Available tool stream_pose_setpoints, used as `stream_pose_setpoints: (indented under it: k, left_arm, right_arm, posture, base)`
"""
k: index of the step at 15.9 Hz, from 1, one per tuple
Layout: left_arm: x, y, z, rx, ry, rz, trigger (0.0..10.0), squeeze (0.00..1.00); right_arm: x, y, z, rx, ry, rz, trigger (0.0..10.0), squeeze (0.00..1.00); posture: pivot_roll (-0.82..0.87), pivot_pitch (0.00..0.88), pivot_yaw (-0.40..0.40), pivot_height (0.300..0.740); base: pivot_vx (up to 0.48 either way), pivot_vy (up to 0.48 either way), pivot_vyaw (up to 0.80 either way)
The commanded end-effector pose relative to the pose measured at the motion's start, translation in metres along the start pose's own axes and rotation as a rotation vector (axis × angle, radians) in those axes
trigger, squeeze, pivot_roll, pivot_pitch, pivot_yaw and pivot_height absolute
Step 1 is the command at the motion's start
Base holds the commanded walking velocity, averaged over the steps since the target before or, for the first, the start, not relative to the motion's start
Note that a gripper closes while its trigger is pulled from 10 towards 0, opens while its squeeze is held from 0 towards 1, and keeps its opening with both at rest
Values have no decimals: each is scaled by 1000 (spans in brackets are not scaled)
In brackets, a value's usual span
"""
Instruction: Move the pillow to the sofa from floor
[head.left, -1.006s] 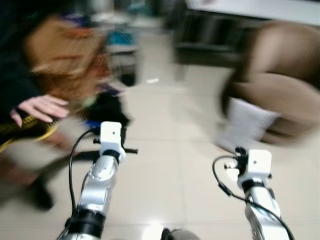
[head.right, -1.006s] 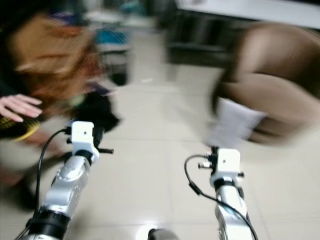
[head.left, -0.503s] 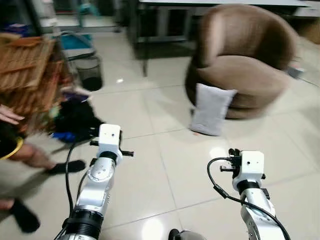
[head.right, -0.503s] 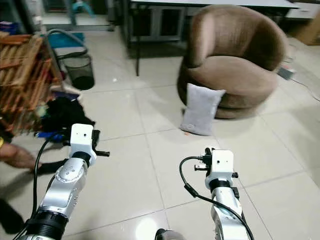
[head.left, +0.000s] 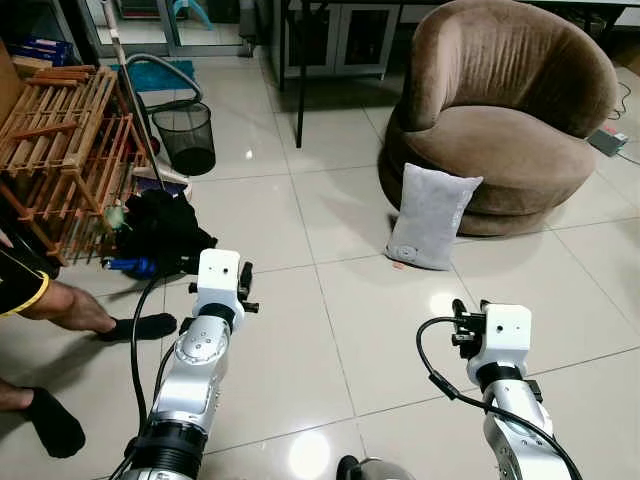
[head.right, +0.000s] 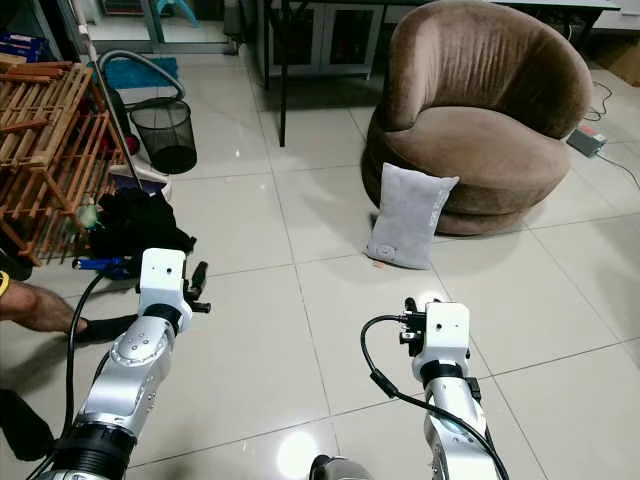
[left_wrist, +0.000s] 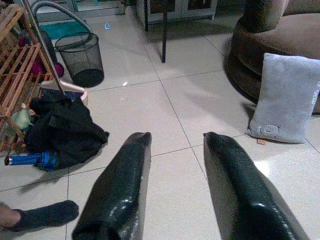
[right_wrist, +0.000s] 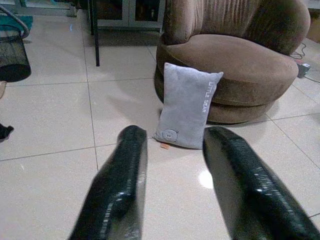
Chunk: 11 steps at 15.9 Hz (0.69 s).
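Observation:
A grey pillow (head.left: 432, 215) stands on end on the tiled floor, leaning against the base of a round brown sofa chair (head.left: 500, 130). It lies ahead and to the right of me, well beyond both arms. In the right wrist view my right gripper (right_wrist: 175, 131) is open and empty, and the pillow (right_wrist: 187, 105) shows past its fingers. My left gripper (left_wrist: 176, 137) is also open and empty, held over bare tiles, with the pillow (left_wrist: 287, 97) off to one side.
A wooden rack (head.left: 60, 130), a black mesh bin (head.left: 188, 138) and a heap of dark clothes (head.left: 165, 230) sit at the left. A person's feet in dark socks (head.left: 140, 327) rest near my left arm. A power strip (head.left: 608, 142) lies right of the sofa.
The camera has swung and steadied, so the blurred scene is now sharp. The person's hand at the left has left the picture. Both arms have swung with the camera.

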<state>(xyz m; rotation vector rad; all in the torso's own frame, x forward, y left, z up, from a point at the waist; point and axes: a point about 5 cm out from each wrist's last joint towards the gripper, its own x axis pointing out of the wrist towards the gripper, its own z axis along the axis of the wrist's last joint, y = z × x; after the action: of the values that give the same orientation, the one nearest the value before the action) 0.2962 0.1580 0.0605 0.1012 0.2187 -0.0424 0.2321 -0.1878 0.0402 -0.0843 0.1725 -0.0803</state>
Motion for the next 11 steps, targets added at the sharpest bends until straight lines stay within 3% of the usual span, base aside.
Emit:
stream_pose_setpoints:
  k: [1,11]
  left_arm:
    - [0,-4,0,-6,4,-17,10000,1000]
    - [-2,-3,-3,-18,14,-31,10000,1000]
  right_arm:
    - [0,-3,3,-5,-5,-16,10000,1000]
    - [1,-2,3,-15,-7,-12,10000,1000]
  posture:
    - [-46,90,-64,740]
    - [-46,91,-64,740]
  base:
    - [0,0,0]
    - [0,0,0]
